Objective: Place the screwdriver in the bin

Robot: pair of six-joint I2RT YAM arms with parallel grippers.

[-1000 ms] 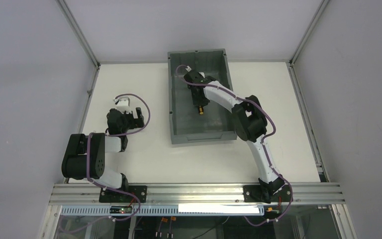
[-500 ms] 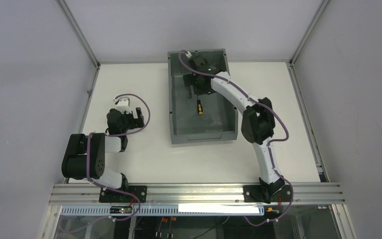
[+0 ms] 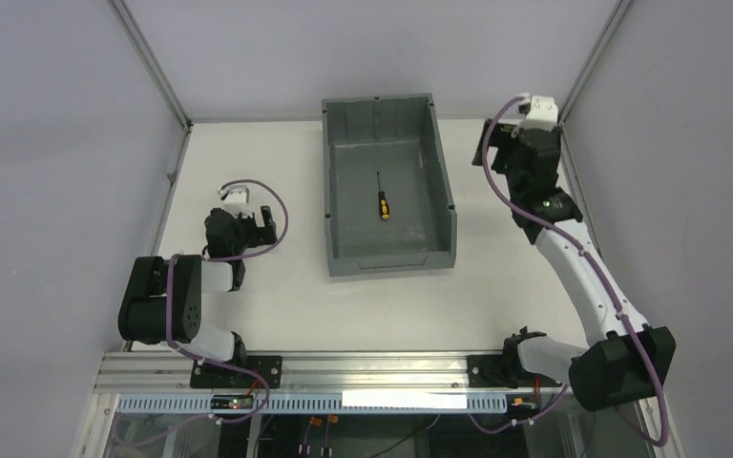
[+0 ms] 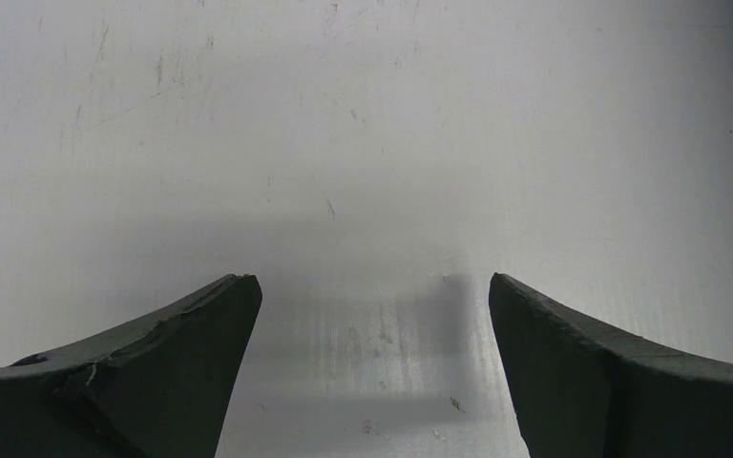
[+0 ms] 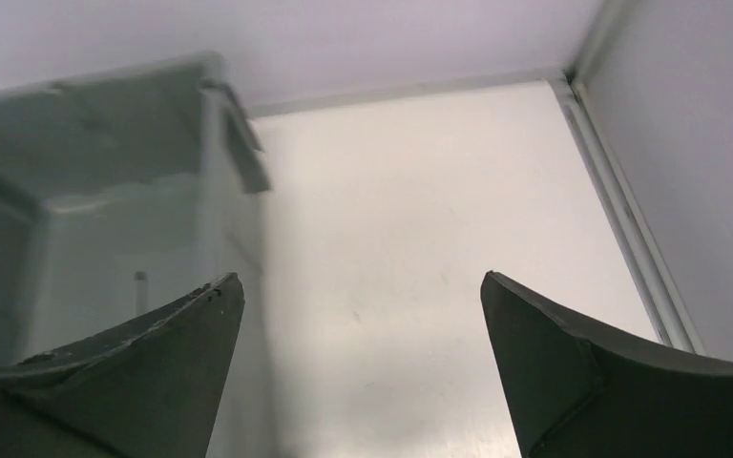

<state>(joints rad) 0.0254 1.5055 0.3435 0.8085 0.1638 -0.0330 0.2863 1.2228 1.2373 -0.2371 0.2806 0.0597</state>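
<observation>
Dark grey plastic forms the bin (image 3: 329,191), which stands at the far middle of the white table (image 3: 277,296) in the top external view, its lowered lip toward the arms. The screwdriver (image 3: 383,203) lies flat on the bin's floor near the centre, its yellow-orange and black handle nearer the arms and the thin shaft pointing to the far wall. Nothing touches it. The right gripper (image 3: 496,143) hangs outside the bin, off its far right corner and close to the right frame post; from above I cannot tell how far its jaws are spread. The left gripper (image 3: 241,229) sits low over the table, well apart from the bin's left wall, with its arm folded back.

From the left wrist, the left gripper (image 4: 372,315) has its jaws wide apart, both dark fingers (image 4: 181,363) at the bottom corners and only scuffed white table (image 4: 363,143) between them.

From the right wrist, the right gripper (image 5: 363,296) is likewise spread wide and holds nothing. The bin (image 5: 105,124) shows blurred at the left, beyond the left finger (image 5: 153,363). Bare table (image 5: 420,191) fills the gap between the jaws, and a metal frame rail (image 5: 620,210) runs along the table's right edge.
</observation>
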